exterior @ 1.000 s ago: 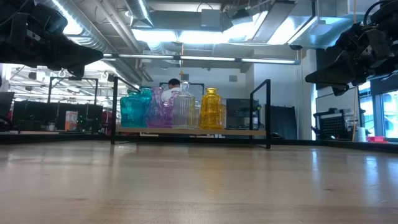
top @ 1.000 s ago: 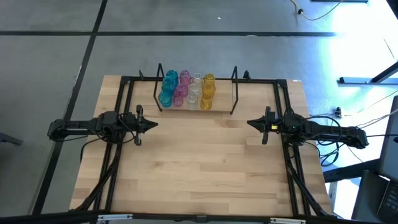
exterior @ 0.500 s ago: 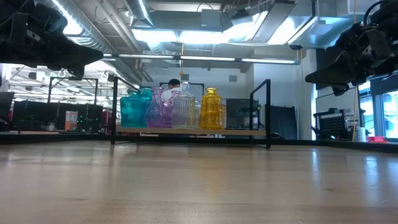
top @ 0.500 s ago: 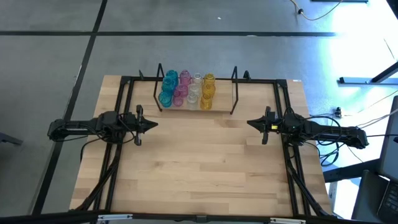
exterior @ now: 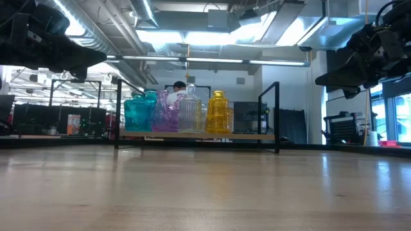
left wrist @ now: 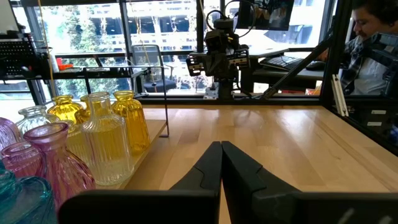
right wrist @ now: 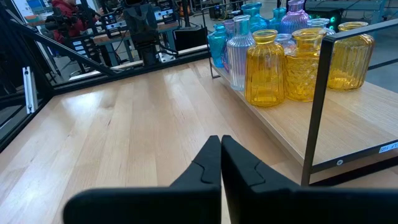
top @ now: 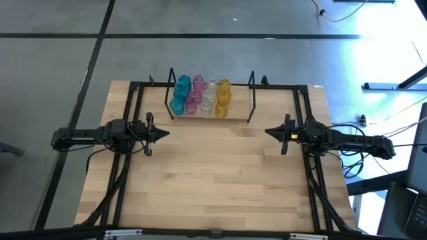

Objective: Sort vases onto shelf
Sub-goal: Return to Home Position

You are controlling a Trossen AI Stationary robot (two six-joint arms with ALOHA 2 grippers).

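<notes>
Vases (top: pixel 199 97) stand clustered by colour (teal, pink, clear, yellow) on the shelf (top: pixel 237 101) at the table's (top: pixel 220 180) twelve o'clock edge. The left gripper (top: pixel 165 133) hovers at nine o'clock and the right gripper (top: pixel 268 132) at three o'clock. Both are well apart from the shelf, fingers pressed together, holding nothing.

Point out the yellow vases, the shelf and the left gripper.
yellow vases (top: pixel 223 97), high view, middle vase of the row.
shelf (top: pixel 239 101), high view, bare plank beside the vases.
left gripper (left wrist: pixel 221 144), left wrist view, tip of its shut jaws.
</notes>
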